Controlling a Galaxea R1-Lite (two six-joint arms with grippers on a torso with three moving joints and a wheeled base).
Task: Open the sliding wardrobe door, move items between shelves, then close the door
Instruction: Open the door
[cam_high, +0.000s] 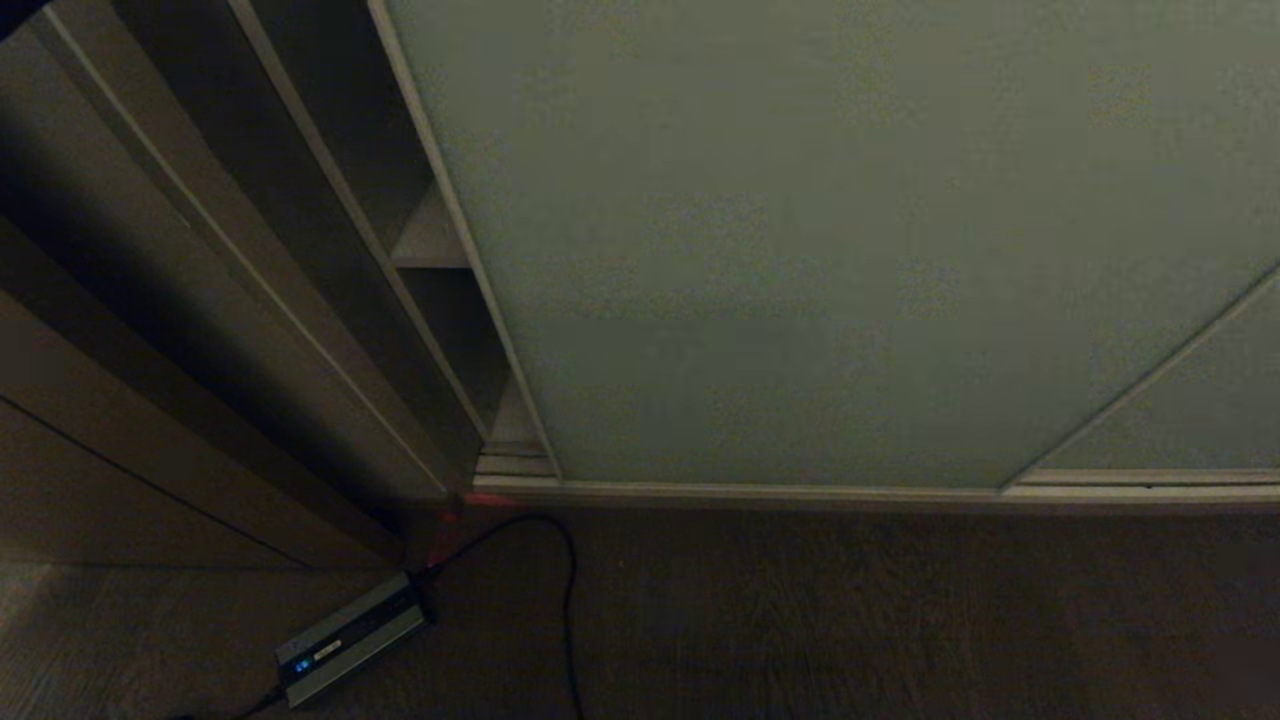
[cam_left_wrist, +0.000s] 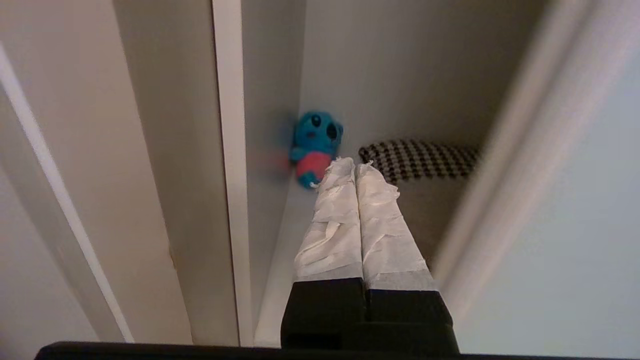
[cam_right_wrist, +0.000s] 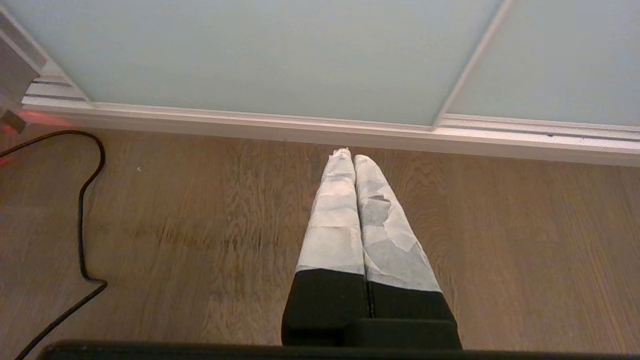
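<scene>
While the door (cam_high: 850, 250) covered most of the wardrobe, a narrow gap at its left edge showed a shelf (cam_left_wrist: 272, 280) bearing a houndstooth cushion (cam_left_wrist: 420, 159) and a blue toy (cam_left_wrist: 315, 147). Pointed into that gap, the left gripper (cam_left_wrist: 354, 166) was clenched empty; the right gripper (cam_right_wrist: 350, 156) hung clenched above the floor (cam_right_wrist: 200, 225).

You see the door (cam_high: 850, 250) standing behind the floor (cam_high: 800, 620), with a narrow gap to its left showing a shelf (cam_high: 430, 240). A power brick (cam_high: 350, 640) lies on the floor left of the door. On a shelf inside, a toy (cam_left_wrist: 315, 147) sits beside a cushion (cam_left_wrist: 425, 157).
</scene>
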